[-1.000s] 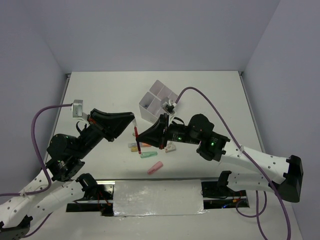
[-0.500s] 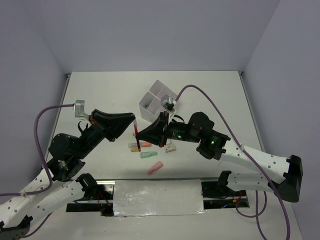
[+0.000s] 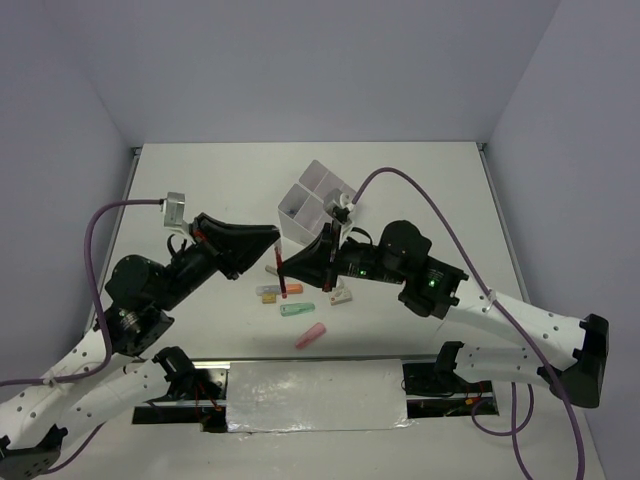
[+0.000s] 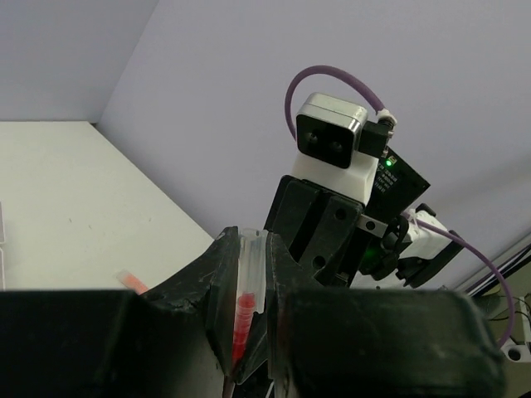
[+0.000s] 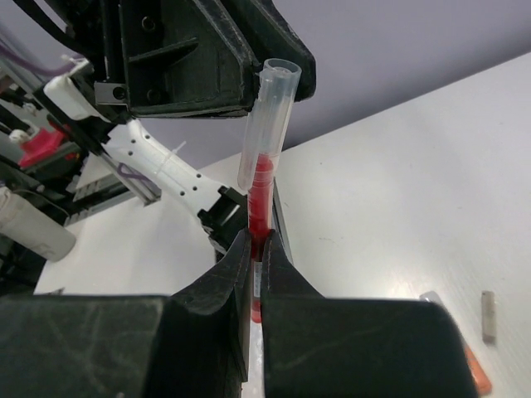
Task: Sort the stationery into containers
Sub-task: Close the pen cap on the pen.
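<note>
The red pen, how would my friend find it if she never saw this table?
Find the white divided box in the middle of the table; just in front of it the left end effector and right end effector meet. The red pen is the thin stick pinched between them. Unlike the stubby markers lying flat nearby, it is held up off the table.

The top view looks down from high at the near side over the whole tabletop (image 3: pixel 200 180); both wrist views sit close behind their jaws, facing each other, sharing the red pen (image 5: pixel 260 199).
</note>
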`<control>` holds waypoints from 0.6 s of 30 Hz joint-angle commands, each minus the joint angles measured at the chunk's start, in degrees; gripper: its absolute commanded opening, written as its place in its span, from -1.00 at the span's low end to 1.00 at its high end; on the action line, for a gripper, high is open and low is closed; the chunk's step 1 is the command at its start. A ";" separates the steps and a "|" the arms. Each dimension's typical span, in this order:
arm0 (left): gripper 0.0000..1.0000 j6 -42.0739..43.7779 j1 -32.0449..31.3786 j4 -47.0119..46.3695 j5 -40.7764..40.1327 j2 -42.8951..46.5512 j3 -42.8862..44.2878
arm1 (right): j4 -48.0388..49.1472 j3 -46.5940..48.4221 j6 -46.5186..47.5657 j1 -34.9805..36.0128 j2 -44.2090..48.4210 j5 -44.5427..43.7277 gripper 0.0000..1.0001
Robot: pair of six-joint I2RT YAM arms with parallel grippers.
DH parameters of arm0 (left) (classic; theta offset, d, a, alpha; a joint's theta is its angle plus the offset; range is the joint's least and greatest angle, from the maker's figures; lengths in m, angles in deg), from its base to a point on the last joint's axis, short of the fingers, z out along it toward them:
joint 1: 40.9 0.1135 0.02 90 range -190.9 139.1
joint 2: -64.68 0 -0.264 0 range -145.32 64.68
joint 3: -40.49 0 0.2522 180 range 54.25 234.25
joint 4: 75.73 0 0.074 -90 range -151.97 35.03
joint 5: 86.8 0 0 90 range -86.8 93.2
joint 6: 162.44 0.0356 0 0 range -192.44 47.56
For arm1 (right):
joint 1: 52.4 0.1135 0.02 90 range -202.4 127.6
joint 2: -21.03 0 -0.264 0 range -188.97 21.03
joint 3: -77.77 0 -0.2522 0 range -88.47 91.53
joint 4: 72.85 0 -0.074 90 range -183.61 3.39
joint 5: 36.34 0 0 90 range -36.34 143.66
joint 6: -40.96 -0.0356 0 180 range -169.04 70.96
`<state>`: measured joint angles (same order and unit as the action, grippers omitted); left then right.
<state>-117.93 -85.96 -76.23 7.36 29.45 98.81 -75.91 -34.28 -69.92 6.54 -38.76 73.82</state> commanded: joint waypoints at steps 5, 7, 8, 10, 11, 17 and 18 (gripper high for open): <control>-1.00 2.43 -0.03 2.05 6.82 -0.90 0.71 | 2.04 3.38 4.45 -2.24 3.80 -1.44 -1.00; -1.00 2.95 -0.03 1.61 7.70 -0.38 -0.25 | 4.14 2.59 3.22 -3.82 4.33 -0.74 -1.00; -1.00 4.00 -0.03 1.17 9.01 -0.20 -0.69 | 4.76 2.32 1.22 -4.70 4.68 1.00 -1.00; -1.00 4.97 -0.03 -0.76 9.46 0.85 -2.62 | 7.12 1.79 -3.52 -6.46 4.86 2.77 -1.00; -1.00 4.98 -0.03 -2.33 9.29 1.81 -3.41 | 8.19 1.36 -4.59 -6.47 4.86 3.99 -1.00; -1.00 5.33 -0.03 -7.00 9.81 2.26 -6.94 | 15.48 -1.45 -12.07 -6.64 4.24 4.00 -1.00; -1.00 5.33 -0.03 -7.36 9.81 1.83 -7.03 | 16.36 -1.63 -12.51 -6.47 4.07 4.70 -1.00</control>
<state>-114.28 -85.59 -83.99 11.03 31.79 93.47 -74.45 -36.48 -77.37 1.66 -36.29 81.32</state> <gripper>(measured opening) 0.259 0.036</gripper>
